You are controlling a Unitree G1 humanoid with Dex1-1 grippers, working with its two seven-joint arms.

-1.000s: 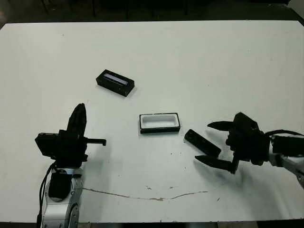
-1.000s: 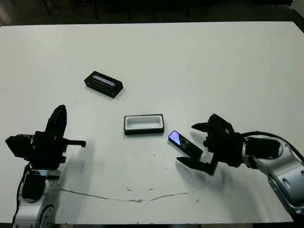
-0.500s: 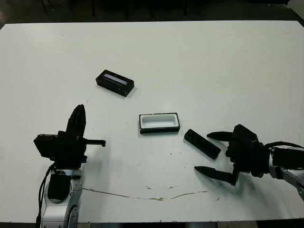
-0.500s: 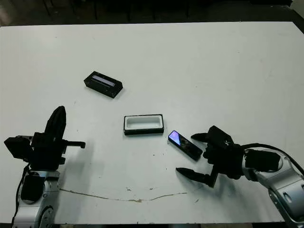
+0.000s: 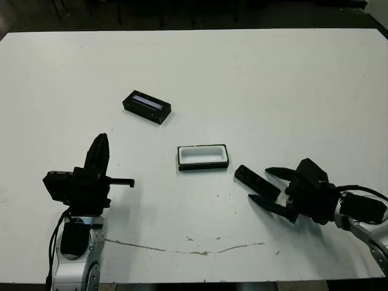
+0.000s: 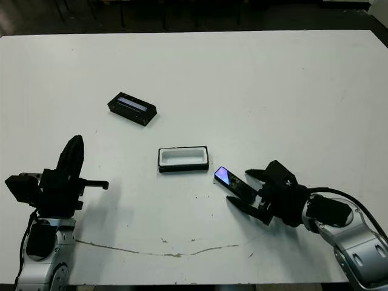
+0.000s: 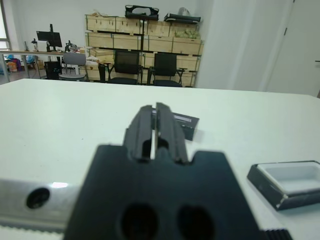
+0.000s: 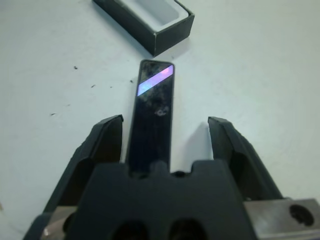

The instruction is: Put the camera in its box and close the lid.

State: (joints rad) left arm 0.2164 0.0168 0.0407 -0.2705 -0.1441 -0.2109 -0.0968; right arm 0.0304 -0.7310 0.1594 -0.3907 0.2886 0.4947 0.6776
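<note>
Where it lies flat between spread right gripper fingers, camera slim, glossy black, violet glare, left gripper pressed together.

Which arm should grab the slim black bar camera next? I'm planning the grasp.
The right. Its end effector is open with the slim black bar camera lying between its fingers, beside the white-lined black box. The left end effector is shut and sits well off to the side.

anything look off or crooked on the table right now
Nothing damaged or spilled. The camera lies at a slant beside the box, not lined up with it, and the lid sits apart, also skewed. A thin brown crack-like line marks the table near the front edge.
</note>
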